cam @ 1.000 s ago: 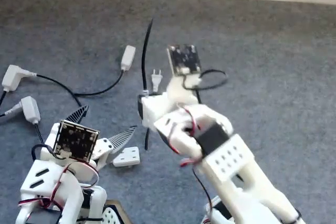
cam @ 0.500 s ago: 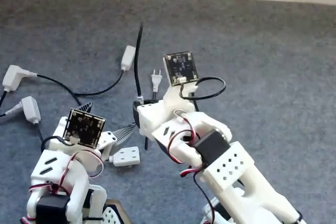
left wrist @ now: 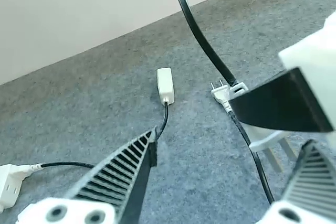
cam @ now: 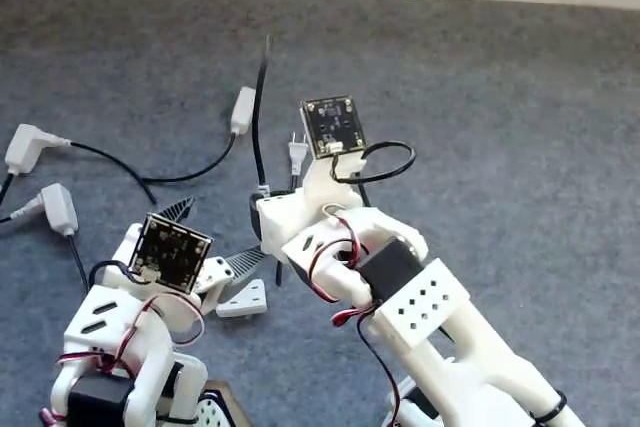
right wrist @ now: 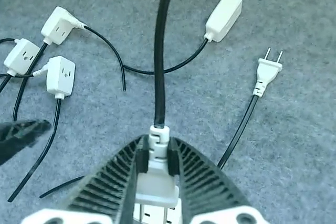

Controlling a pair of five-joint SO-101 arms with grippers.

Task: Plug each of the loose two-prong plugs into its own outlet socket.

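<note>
My right gripper [right wrist: 157, 144] is shut on a white two-prong plug [right wrist: 156, 179] whose black cord [right wrist: 160, 51] rises straight away from it. In the left wrist view this held plug [left wrist: 265, 141] hangs with its prongs bare. A second, loose plug [right wrist: 268, 71] lies on the carpet, also seen as the loose plug [cam: 297, 152]. My left gripper [cam: 222, 229] stands open, its fingers [left wrist: 123, 174] spread wide near the right arm. A white outlet socket [cam: 243, 299] lies beside its finger. Another socket [cam: 243, 109] on a black cord lies farther out.
Three more white sockets [right wrist: 59, 24] [right wrist: 21, 56] [right wrist: 60, 77] with black cords lie grouped on the grey carpet at the left. The carpet [cam: 520, 117] to the right of the arms is bare. A pale wall [left wrist: 79, 9] borders the far edge.
My right arm has swung slightly left with the plug, tilting its cord leftward. The left arm has moved right, closer to the right arm, still open.
</note>
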